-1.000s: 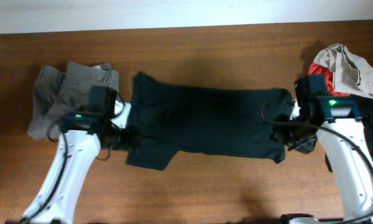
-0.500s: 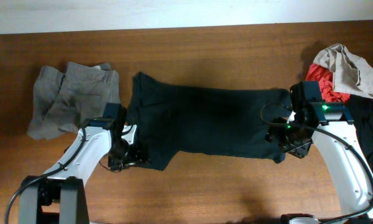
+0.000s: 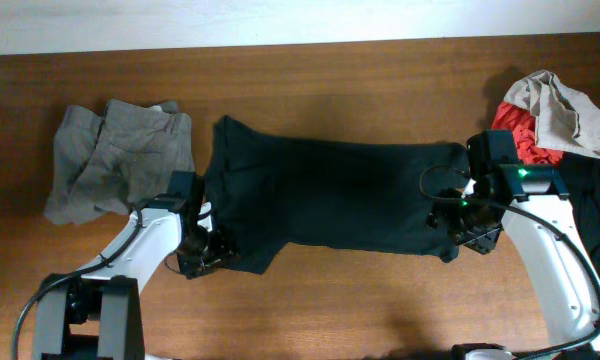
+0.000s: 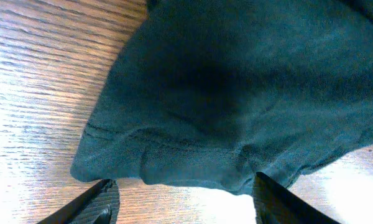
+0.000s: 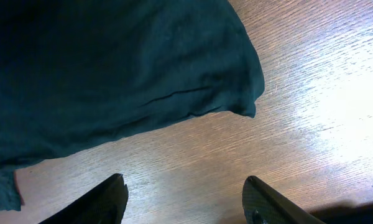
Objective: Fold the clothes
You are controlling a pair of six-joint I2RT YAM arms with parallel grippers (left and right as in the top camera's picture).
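Black shirt (image 3: 330,195) lies flat on the table (image 3: 330,90) for folding; left gripper (image 4: 183,186) gapes wide, empty, sleeve hem (image 4: 174,171) just ahead; right gripper (image 5: 183,183) equally wide, empty, hem corner (image 5: 245,93) just beyond; likely both lined up to pinch.

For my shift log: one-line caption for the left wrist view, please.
Open left gripper just short of a stitched edge of the dark T-shirt lying on the wooden table.

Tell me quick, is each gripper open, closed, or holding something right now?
Left gripper: open, holding nothing, at the dark T-shirt's edge.
Right gripper: open, holding nothing, over the table beside the T-shirt.
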